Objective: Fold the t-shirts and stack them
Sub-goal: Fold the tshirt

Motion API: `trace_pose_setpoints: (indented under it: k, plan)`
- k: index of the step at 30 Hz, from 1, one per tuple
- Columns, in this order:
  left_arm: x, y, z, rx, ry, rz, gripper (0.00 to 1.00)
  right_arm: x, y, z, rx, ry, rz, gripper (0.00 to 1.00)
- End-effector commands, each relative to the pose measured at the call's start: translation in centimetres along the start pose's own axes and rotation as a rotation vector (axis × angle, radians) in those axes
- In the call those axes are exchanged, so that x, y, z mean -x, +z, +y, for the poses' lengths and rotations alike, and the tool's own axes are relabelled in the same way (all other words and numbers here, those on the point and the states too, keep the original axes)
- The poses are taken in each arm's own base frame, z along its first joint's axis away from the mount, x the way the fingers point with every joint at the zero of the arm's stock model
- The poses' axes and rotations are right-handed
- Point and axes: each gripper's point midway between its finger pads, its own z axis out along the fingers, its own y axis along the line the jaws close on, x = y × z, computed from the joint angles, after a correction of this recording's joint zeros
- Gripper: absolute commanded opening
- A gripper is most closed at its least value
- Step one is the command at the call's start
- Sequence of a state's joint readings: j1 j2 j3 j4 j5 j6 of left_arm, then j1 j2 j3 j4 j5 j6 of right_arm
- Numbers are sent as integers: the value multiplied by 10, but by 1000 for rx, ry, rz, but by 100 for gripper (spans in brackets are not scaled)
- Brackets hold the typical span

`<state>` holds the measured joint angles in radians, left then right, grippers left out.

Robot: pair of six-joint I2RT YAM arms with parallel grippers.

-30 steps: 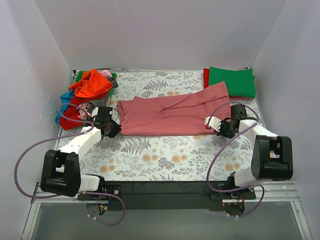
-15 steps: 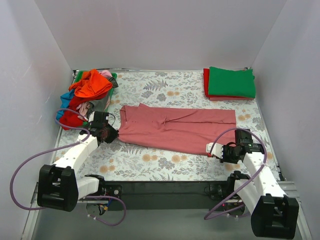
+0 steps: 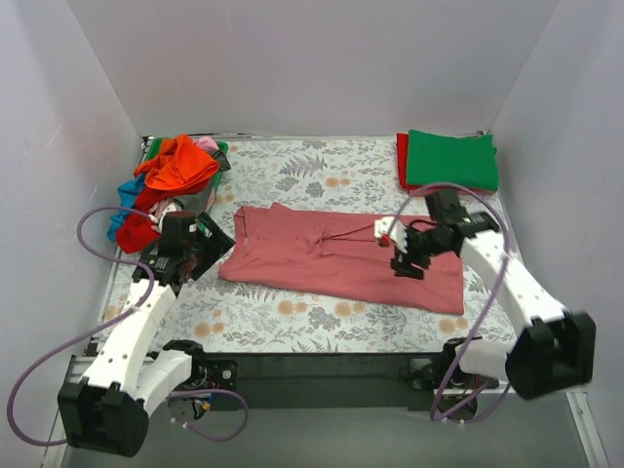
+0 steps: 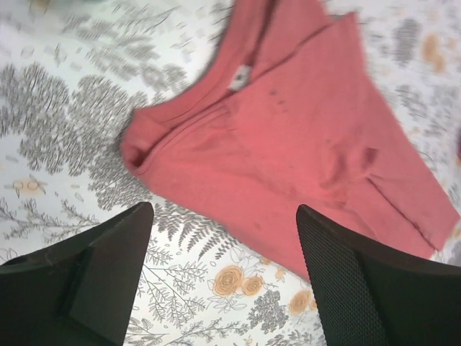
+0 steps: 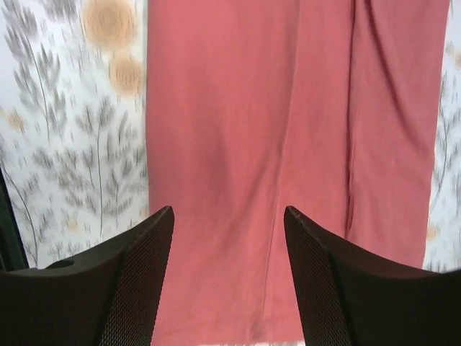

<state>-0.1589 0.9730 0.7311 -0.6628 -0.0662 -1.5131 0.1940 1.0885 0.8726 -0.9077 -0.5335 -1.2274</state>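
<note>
Lying flat on the floral-printed table covering (image 3: 292, 312), the long dusty-rose cotton t-shirt (image 3: 331, 255) runs left to right. The left gripper (image 3: 216, 246) gapes empty beside its collar end. The right gripper (image 3: 395, 249), likewise spread and empty, apparently hovers over the hem half.

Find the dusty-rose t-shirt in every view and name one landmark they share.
Top external: dusty-rose t-shirt spread across the middle of the picture.
Left wrist: t-shirt fills the upper right, white neck tag near the top.
Right wrist: t-shirt runs top to bottom through the centre.
Shared landmark: the floral-and-fern covering beside it.
</note>
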Motion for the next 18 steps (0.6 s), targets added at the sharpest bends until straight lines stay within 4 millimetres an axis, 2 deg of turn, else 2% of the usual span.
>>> trace_pose_setpoints:
  k: [1,2,3,4,6,7,8,9,10,11,12,13,15,16,18]
  plan:
    - [20,-39,-29,-162,127,-73,81,67,43,-41,83,148,-101,70]
    - [16,-47,-39,-237,173,-59,81,84,55,-42,127,211,-114,71]
    - [18,-60,-48,-310,207,-87,81,102,62,-54,154,241,-144,71]
    - [15,-67,-58,-387,251,-87,81,120,80,-83,176,278,-156,71]
    - [13,-77,-66,-459,283,-106,81,151,97,-103,226,388,-191,69]
    - [12,-82,-69,-495,292,-123,81,167,116,-132,225,414,-213,69]
    - [11,-84,-69,-507,292,-127,81,177,128,-142,227,446,-215,69]
    - [11,-83,-70,-514,292,-129,81,182,139,-152,221,543,-200,69]
    - [10,-82,-68,-512,287,-126,81,176,168,-161,251,592,-185,69]
    - [9,-81,-68,-512,284,-125,81,197,167,-183,223,578,-242,69]
    - [8,-80,-67,-515,289,-120,81,200,176,-194,197,600,-245,69]
    - [7,-81,-69,-525,293,-119,81,192,197,-198,191,650,-224,69]
    - [7,-80,-69,-525,303,-117,81,195,211,-214,115,634,-230,70]
    - [7,-80,-69,-526,308,-119,81,190,222,-216,110,653,-222,70]
    - [7,-80,-70,-531,312,-119,81,189,230,-224,83,693,-231,71]
